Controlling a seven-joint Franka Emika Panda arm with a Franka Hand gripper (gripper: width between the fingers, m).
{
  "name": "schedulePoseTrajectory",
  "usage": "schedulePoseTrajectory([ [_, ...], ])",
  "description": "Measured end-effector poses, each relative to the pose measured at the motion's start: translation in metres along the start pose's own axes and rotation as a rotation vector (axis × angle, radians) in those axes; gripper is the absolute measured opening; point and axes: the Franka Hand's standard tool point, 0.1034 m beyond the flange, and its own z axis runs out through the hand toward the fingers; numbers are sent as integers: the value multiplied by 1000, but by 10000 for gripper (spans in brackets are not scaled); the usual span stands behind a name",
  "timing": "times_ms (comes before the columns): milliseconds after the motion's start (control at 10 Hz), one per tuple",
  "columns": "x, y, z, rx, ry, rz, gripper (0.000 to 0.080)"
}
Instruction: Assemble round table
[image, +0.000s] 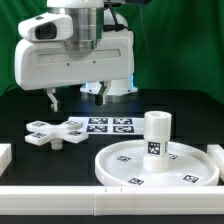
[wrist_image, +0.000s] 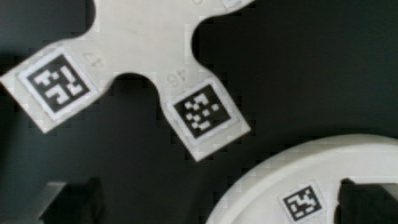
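Observation:
The white cross-shaped piece (image: 58, 132) stands on its short stem on the black table at the exterior view's left; it also shows in the wrist view (wrist_image: 151, 50) with its tags up. The large round rimmed disc (image: 150, 172) lies at the front right, and its rim shows in the wrist view (wrist_image: 294, 175). The short thick cylinder (image: 157, 135) stands upright on the disc. My gripper (image: 98, 94) hangs open and empty above the table, between the cross and the disc. In the wrist view the gripper (wrist_image: 214, 205) has dark fingertips (wrist_image: 63, 205) spread wide, holding nothing.
The marker board (image: 108, 125) lies flat behind the disc, right of the cross. A white rail (image: 60, 196) runs along the table's front edge, with white blocks at the left (image: 5, 155) and right (image: 214, 152) edges. A green backdrop stands behind.

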Motion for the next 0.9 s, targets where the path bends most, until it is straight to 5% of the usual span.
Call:
schedulePoseTrajectory([
  [200, -3, 2, 2, 1, -1, 8, 648],
  [400, -24, 24, 8, -17, 9, 45, 648],
  [600, -44, 42, 16, 6, 17, 148, 648],
  [900, -44, 41, 16, 6, 16, 145, 648],
])
